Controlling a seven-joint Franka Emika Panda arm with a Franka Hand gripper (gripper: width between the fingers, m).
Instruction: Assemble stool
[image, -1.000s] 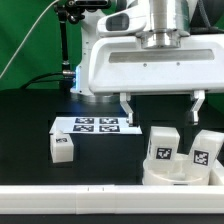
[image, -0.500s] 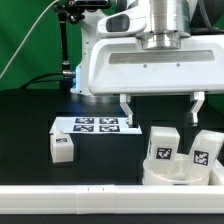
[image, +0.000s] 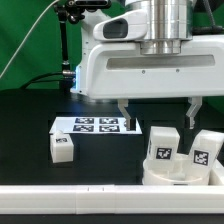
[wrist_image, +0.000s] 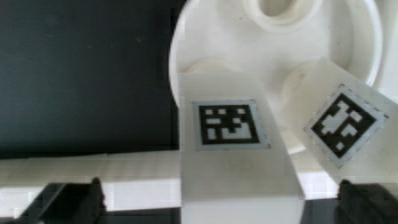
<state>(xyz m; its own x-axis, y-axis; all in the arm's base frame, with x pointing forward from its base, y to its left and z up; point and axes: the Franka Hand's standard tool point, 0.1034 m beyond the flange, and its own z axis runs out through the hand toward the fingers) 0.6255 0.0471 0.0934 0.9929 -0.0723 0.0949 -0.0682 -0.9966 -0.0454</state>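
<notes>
The round white stool seat (image: 178, 176) lies at the exterior view's right front. Two blocky white legs with tags stand upright on it, one (image: 163, 146) nearer the middle and one (image: 206, 150) at the right. A third leg (image: 63, 146) lies loose on the black table at the left. My gripper (image: 159, 112) is open and empty, its fingers (image: 124, 108) spread just above the first upright leg. In the wrist view this leg (wrist_image: 228, 140) runs between the open gripper (wrist_image: 217, 204), with the second leg (wrist_image: 349, 118) beside it and the seat (wrist_image: 249, 45) beyond.
The marker board (image: 97, 125) lies flat behind the loose leg. A long white rail (image: 70, 202) runs along the table's front edge. The arm's base and a dark stand (image: 68, 60) rise at the back.
The gripper has shifted slightly toward the exterior view's left, still open. The legs and the seat have not moved.
</notes>
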